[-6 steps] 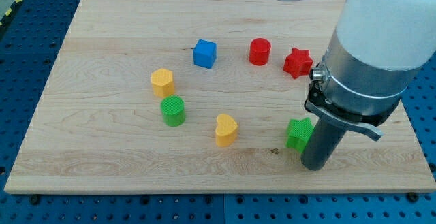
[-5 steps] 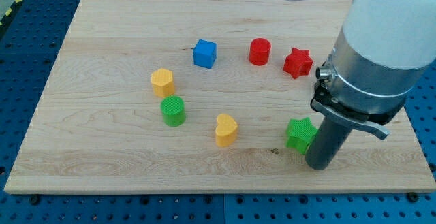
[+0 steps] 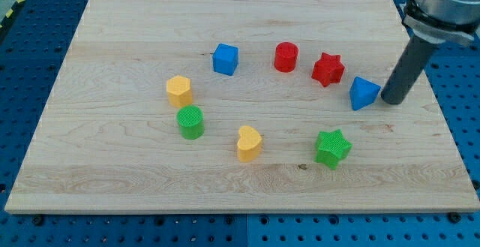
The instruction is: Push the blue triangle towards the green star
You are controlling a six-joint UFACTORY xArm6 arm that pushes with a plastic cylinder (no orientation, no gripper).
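Blue triangle (image 3: 364,93) sat near tabletop (image 3: 112,52) right edge, just right of red star (image 3: 328,68), above green star (image 3: 332,147) and apart from it. My tip (image 3: 392,100) rested just right of triangle, nearly touching. No gripper on rig, just a rod; nothing held. Blue cube (image 3: 225,58), red cylinder (image 3: 285,56), two yellow blocks, green cylinder (image 3: 190,121) spread leftward.

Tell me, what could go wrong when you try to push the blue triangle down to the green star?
My tip sits at the blue triangle's right side, but the green star lies below and a little left. Pushing from here would probably send the triangle sideways toward the red star, which is close by, not downward. I should first move above the triangle. Also, a pointed block may spin off my tip and slide past the green star.
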